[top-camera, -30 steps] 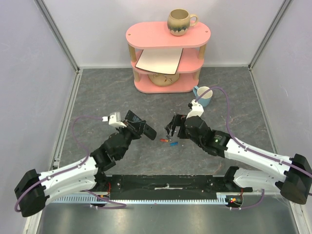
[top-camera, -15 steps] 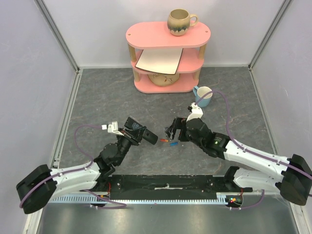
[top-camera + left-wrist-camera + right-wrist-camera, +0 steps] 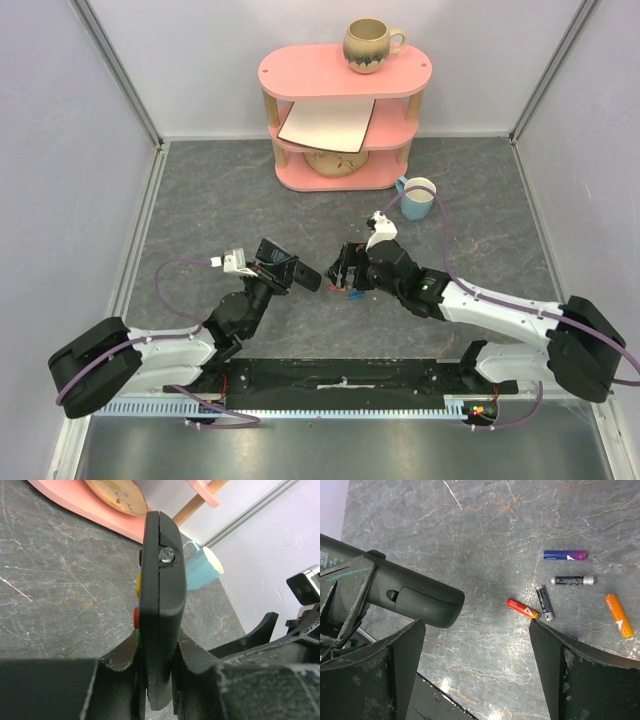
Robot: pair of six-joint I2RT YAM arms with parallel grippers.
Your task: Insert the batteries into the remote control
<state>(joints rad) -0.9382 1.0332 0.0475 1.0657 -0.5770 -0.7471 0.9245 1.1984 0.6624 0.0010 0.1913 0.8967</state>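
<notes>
Pink 3-tier shelf [image 3: 300, 70] at far edge of desk [image 3: 220, 200], centre. Brown mug [image 3: 370, 45] upright on top tier; can't see inside. White board [image 3: 325, 125] flat on middle tier, corner overhanging the front. Tan bowl [image 3: 335, 162] on bottom tier, contents hidden. Blue cup [image 3: 417, 197] upright on desk just right of the shelf, pale inside.

Desk is grey, marble-veined. Pale lilac walls [image 3: 60, 150] on 3 sides, aluminium rails at the corners.

Batteries [image 3: 564, 555]: 6 loose on desk near its centre, each lying flat. Right wrist view shows 1 blue-purple, 1 black with a silver end, 1 dark, 1 red-orange, 1 orange, 1 blue mostly hidden behind a finger. Dark and red-orange nearly touch; the others lie apart. From the top they're mostly hidden under the right hand.

Left hand [image 3: 275, 268]: clamped on the remote [image 3: 300, 277], fingers [image 3: 120, 665] on its 2 faces. Remote stands on edge, free end pointing at the right hand, coloured buttons on the left face in the wrist view.

Right hand [image 3: 345, 265]: fingers [image 3: 555, 645] spread wide, holding nothing, above the batteries and just beside the remote's free end.
</notes>
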